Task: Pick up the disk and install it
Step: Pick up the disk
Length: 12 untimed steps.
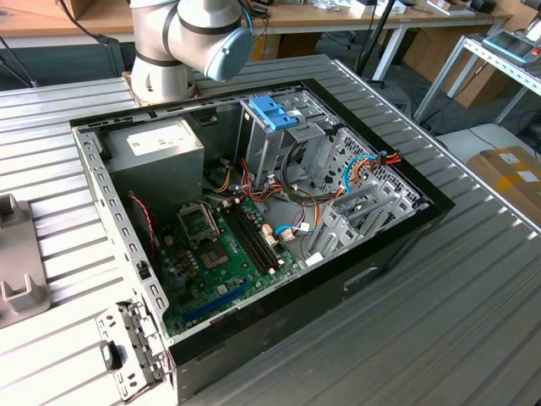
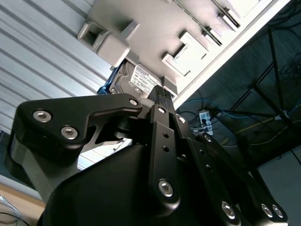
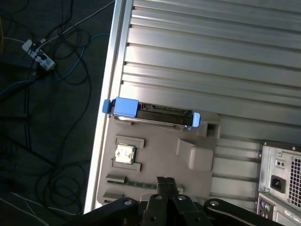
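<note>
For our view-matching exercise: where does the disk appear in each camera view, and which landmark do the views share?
Exterior view: the grey tray sits at the exterior view's left edge.
First wrist view: the disk stands on edge along the grey tray's rim.
Second wrist view: the disk sits at the grey tray's edge.
Shared landmark: the grey tray.

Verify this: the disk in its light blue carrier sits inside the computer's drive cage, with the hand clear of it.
Wrong on the place. In the first wrist view, the disk in its light blue carrier lies along the edge of the grey holder tray on the ribbed table, not inside the drive cage. The hand is clear of it.
</note>
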Motion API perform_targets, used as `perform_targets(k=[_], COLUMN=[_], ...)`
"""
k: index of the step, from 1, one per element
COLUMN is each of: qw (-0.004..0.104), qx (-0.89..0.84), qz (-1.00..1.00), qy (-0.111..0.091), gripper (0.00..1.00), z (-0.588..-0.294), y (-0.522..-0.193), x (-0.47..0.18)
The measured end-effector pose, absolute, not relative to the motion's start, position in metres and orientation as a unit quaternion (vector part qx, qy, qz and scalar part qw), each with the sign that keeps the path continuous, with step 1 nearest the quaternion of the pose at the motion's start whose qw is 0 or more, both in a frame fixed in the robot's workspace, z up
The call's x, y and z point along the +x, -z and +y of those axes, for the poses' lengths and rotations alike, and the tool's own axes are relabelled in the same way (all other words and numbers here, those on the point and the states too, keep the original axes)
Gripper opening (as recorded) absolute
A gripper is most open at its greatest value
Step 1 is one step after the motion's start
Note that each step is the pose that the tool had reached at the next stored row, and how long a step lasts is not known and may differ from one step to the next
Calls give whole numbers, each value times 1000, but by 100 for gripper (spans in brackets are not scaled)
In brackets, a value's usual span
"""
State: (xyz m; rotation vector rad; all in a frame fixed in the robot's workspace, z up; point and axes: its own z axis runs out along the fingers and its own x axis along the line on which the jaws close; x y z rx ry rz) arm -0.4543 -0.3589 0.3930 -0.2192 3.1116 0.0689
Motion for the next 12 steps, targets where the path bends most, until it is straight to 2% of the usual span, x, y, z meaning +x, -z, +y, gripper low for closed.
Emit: perform_targets(k=[12], qw=[10], qx=[-95], qz=[995], qy=[-22], gripper=[10], z=[-359], y=[-393], x=[-454])
